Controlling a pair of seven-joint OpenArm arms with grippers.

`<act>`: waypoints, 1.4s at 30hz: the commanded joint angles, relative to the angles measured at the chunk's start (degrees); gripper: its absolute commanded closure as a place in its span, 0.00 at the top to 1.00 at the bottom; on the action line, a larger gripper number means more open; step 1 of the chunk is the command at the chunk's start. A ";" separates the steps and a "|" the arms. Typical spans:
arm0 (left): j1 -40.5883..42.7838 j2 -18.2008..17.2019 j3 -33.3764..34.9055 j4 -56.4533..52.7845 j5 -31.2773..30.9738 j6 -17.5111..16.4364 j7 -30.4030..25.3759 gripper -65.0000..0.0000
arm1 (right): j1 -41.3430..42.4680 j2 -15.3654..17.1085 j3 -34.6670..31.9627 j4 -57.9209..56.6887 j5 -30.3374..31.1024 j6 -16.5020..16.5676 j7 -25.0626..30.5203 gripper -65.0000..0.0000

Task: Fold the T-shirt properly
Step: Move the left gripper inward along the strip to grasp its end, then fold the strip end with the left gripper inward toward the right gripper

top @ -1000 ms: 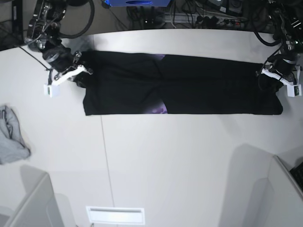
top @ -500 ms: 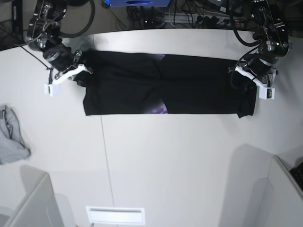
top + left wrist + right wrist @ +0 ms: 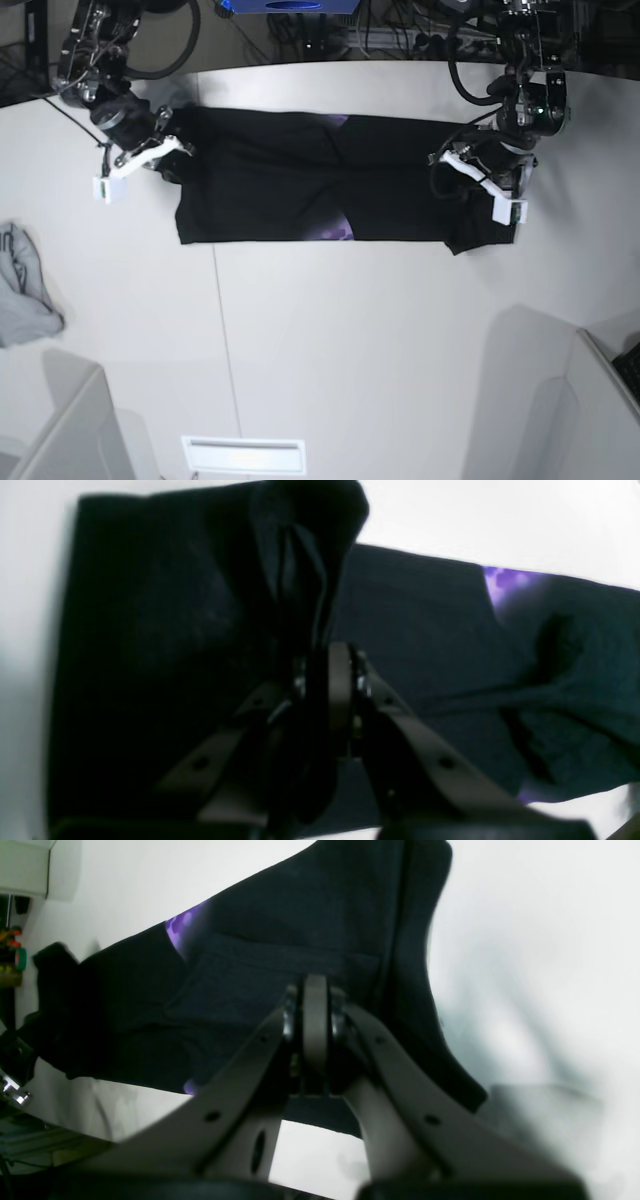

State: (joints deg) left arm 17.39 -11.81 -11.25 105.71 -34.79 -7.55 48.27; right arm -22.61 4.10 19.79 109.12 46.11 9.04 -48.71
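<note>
Base view: the T-shirt [image 3: 300,190] lies as a long black band across the far half of the desk [image 3: 350,340], folded lengthwise, plain side up. A small purple patch of print shows at the middle of its near edge and another at the far edge. The band's end on this view's right is lifted and doubled back over the cloth below it.

The left gripper [image 3: 478,180] holds that lifted end. In the left wrist view, the left gripper's fingers [image 3: 340,680] are pressed together on a bunched fold of black cloth [image 3: 300,555], which rises above the fingertips. The flat layer below spreads to both sides, with a purple patch at its upper right edge.

The right gripper [image 3: 150,155] sits at the band's opposite end, at the far corner on this view's left. In the right wrist view, the right gripper's fingers [image 3: 315,1015] are together, with black cloth [image 3: 300,940] directly around and behind the tips. Whether cloth is caught between them cannot be told. The cloth edge hangs down on the right of the fingers, above the white desk [image 3: 525,965].

A small grey cloth [image 3: 25,290] lies crumpled near the desk's left edge in the base view, well apart from the T-shirt.
</note>
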 commanded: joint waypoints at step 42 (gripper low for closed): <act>-2.22 -0.10 12.96 0.97 -1.65 4.25 -1.11 0.39 | 0.59 0.52 0.38 0.99 0.71 0.24 0.93 0.00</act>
State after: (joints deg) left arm 15.55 -11.75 1.91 105.65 -35.53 -2.98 48.23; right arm -22.44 4.36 19.88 109.12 46.09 9.04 -48.71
